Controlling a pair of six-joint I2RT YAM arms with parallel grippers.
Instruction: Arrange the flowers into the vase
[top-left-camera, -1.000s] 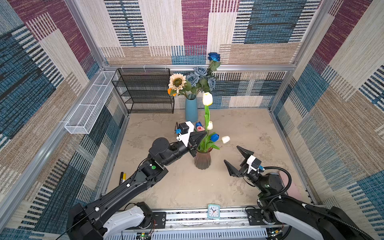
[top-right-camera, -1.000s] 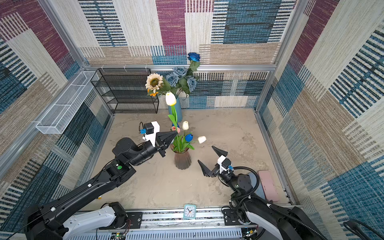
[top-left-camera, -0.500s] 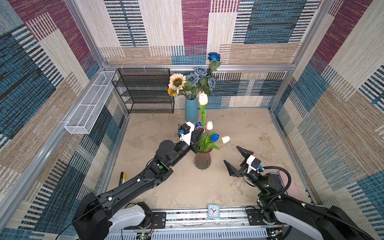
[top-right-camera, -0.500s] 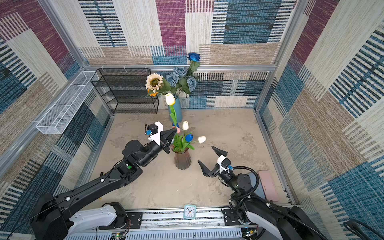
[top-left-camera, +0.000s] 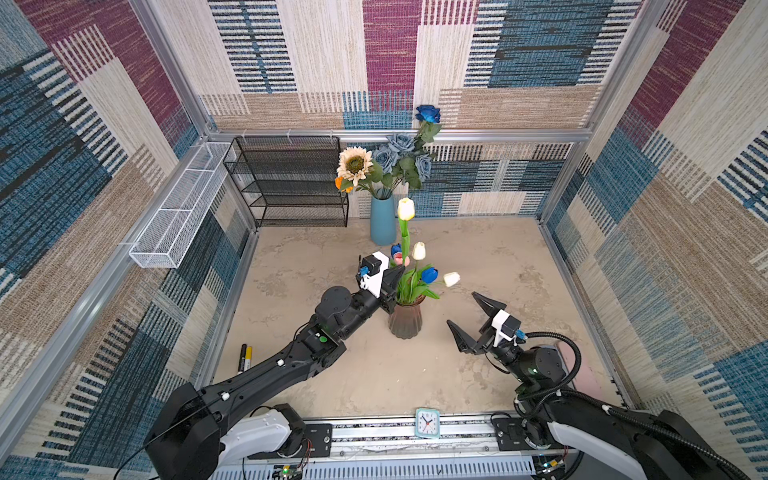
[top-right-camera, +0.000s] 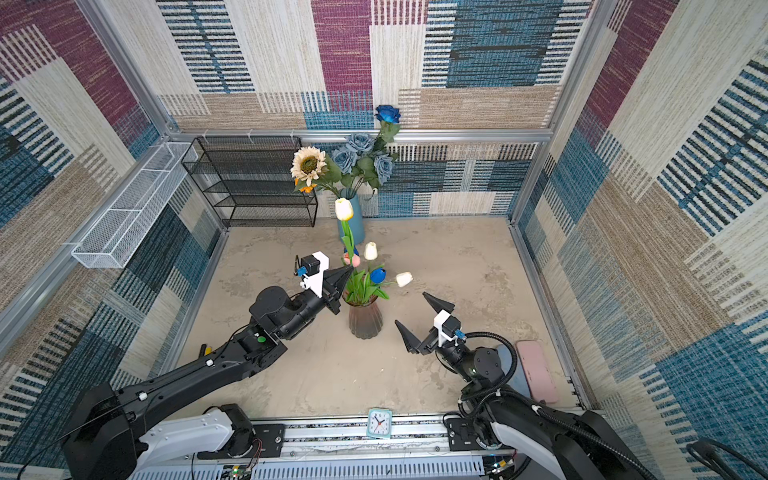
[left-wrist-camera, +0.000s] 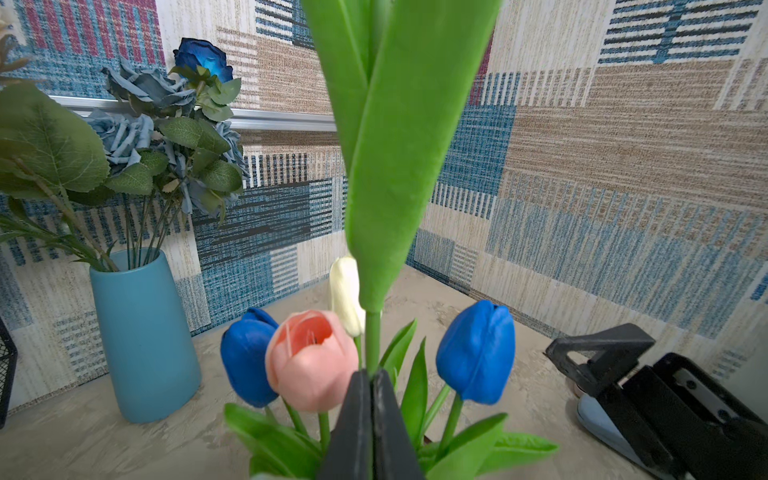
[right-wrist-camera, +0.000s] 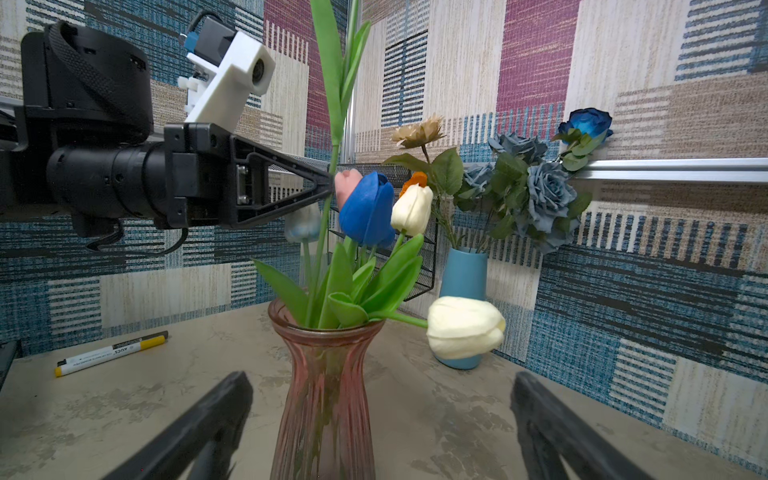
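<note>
the left claw (right-wrist-camera: 330, 183) pinches the stem of the tall white tulip (top-left-camera: 406, 208), its foot inside the pink vase (top-left-camera: 405, 322), likely steadying it upright; the right claw (top-left-camera: 461, 308) hangs empty, spread wide, nearby.

Around the ribbed pink glass vase (top-left-camera: 405, 322): the left gripper (top-left-camera: 400, 271) crowds its left rim, a drooping cream tulip (top-left-camera: 451, 278) overhangs its right, bare beige tabletop (top-left-camera: 374, 374) lies open in front.
</note>
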